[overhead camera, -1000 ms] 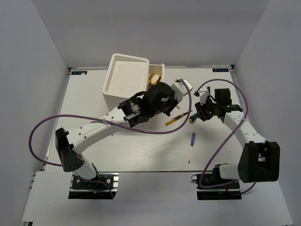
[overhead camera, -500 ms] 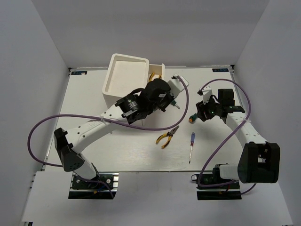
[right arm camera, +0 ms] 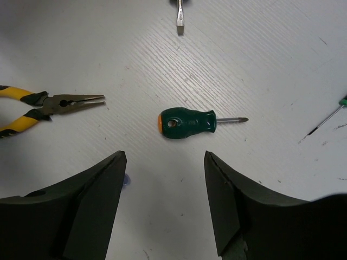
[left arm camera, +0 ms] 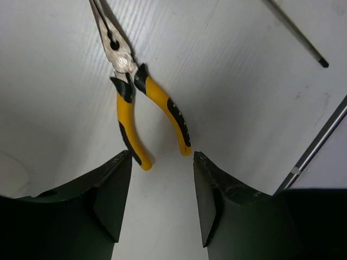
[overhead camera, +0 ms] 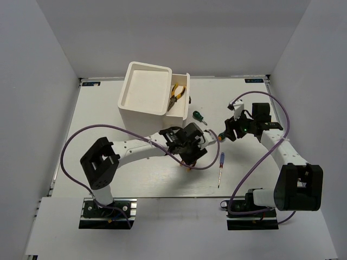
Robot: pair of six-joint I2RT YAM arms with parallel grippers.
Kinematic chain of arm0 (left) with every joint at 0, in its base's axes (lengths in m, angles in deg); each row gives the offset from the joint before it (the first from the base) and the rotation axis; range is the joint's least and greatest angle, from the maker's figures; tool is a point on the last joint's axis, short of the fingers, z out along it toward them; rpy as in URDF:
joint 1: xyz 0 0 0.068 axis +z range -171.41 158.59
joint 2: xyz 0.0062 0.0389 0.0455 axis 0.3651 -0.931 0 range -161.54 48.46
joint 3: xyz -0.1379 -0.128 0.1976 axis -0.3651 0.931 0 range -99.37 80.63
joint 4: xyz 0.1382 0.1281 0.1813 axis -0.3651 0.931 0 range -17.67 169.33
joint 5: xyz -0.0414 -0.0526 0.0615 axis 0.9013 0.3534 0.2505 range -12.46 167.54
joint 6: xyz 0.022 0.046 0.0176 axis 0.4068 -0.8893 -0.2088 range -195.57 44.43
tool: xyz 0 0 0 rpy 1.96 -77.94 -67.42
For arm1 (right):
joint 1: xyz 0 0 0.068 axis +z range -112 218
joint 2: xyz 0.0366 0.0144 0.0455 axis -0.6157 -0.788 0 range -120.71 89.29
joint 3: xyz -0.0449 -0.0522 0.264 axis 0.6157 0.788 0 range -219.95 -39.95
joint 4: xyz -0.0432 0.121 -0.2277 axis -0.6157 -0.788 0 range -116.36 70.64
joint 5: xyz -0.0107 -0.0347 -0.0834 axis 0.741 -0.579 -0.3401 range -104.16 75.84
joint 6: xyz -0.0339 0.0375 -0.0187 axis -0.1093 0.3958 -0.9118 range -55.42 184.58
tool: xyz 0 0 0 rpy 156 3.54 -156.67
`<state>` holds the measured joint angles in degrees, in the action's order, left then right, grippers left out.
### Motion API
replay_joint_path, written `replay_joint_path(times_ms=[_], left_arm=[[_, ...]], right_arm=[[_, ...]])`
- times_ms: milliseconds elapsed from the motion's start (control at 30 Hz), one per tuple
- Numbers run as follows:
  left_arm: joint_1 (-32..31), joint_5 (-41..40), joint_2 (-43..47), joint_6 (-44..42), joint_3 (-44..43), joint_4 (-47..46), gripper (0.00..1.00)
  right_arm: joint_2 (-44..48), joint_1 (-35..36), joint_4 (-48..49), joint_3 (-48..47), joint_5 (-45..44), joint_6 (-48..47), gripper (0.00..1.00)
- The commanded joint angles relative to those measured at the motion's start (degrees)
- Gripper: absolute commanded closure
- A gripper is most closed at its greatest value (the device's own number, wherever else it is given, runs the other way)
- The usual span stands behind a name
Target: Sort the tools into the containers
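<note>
One pair of yellow-and-black pliers [left arm camera: 138, 103] lies flat on the table, handles toward my left gripper [left arm camera: 161, 157], which is open just short of the handle ends. From above, the left wrist covers most of these pliers [overhead camera: 187, 167]. A second pair of pliers [overhead camera: 176, 95] rests in the narrow white bin [overhead camera: 185, 78] beside the tall white bin [overhead camera: 143, 93]. My right gripper [right arm camera: 165, 157] is open just behind the orange-green stubby screwdriver [right arm camera: 187, 123], nothing between its fingers. The green screwdriver [overhead camera: 199, 116] and the blue-handled screwdriver [overhead camera: 220, 167] lie loose on the table.
Both wrists work close together at mid-table, with purple cables looping off each arm. In the left wrist view the table's edge [left arm camera: 320, 141] runs close by on the right. White walls enclose the table on three sides.
The left arm swung from beside the bins down over the loose pliers, which shifted toward the front, and its jaws opened. The right gripper's jaws widened while it stayed over the orange-green screwdriver.
</note>
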<state>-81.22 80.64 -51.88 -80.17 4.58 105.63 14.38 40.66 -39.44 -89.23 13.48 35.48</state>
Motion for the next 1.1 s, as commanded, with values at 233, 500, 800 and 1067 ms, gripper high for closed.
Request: replay_joint_path(times_ms=[233, 500, 800, 1067], left_arm=[[0.0, -2.1, -5.3, 5.3, 6.1, -10.5, 0.40], [0.6, -6.2, -8.7, 5.3, 6.1, -11.1, 0.42], [-0.1, 0.1, -5.7, 4.2, 6.1, -9.7, 0.57], [-0.1, 2.5, -8.0, 3.5, 7.2, -7.9, 0.91]], right_arm=[[1.1, -0.9, -1.3, -0.3, 1.5, 0.2, 0.34], [1.5, -1.2, -2.2, -0.2, 1.6, -0.1, 0.34], [1.2, -1.3, -1.8, -0.1, 1.7, 0.4, 0.34], [1.2, -2.0, -1.7, -0.9, 1.1, 0.2, 0.34]])
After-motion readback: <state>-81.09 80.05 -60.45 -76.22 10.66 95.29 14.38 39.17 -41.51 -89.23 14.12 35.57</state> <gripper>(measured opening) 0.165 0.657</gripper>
